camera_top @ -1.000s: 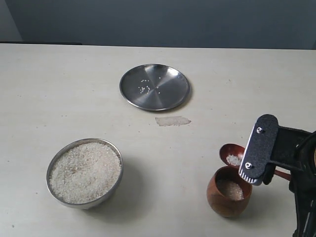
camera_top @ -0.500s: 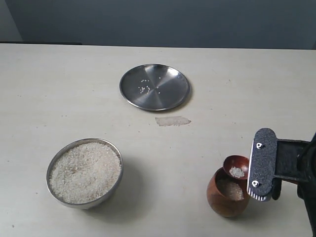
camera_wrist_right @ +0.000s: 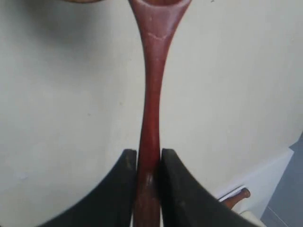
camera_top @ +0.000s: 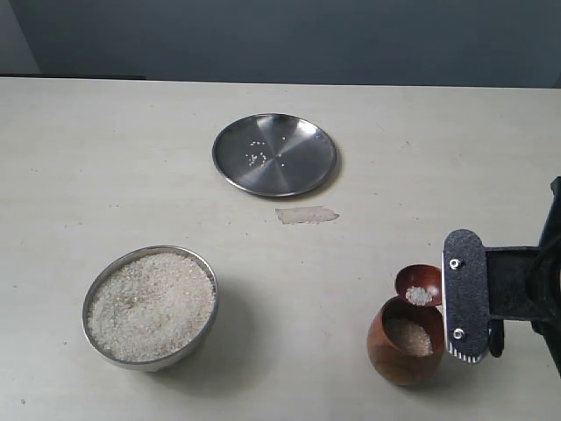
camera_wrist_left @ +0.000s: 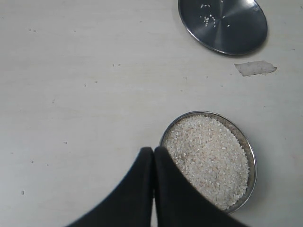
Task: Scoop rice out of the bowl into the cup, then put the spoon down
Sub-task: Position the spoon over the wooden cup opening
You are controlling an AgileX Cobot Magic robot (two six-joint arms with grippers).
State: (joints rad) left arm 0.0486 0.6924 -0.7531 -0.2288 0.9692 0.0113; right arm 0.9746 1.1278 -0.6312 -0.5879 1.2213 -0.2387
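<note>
The steel bowl (camera_top: pixel 210 298) at the front left is heaped with rice (camera_top: pixel 151 304); the left wrist view also shows the bowl (camera_wrist_left: pixel 250 156) and its rice (camera_wrist_left: pixel 208 156). At the front right stands the wooden cup (camera_top: pixel 386 355), partly filled with rice (camera_top: pixel 409 336). My right gripper (camera_top: pixel 465 296) is shut on the spoon's handle (camera_wrist_right: pixel 150 123). The spoon's bowl (camera_top: pixel 419 282) is tipped over the cup's rim with a few grains in it. My left gripper (camera_wrist_left: pixel 153 150) is shut and empty, above the table beside the bowl.
A flat steel plate (camera_top: pixel 274 154) with a few stray grains lies at the back centre. A small pale scrap (camera_top: pixel 306 214) lies on the table in front of it. The table's edge and a wooden piece (camera_wrist_right: pixel 235 196) show in the right wrist view.
The right gripper has turned and moved the spoon's bowl from behind the cup to over its rim, tilting it. About as many grains are left in the spoon as before. The left gripper was already shut and has not moved.
</note>
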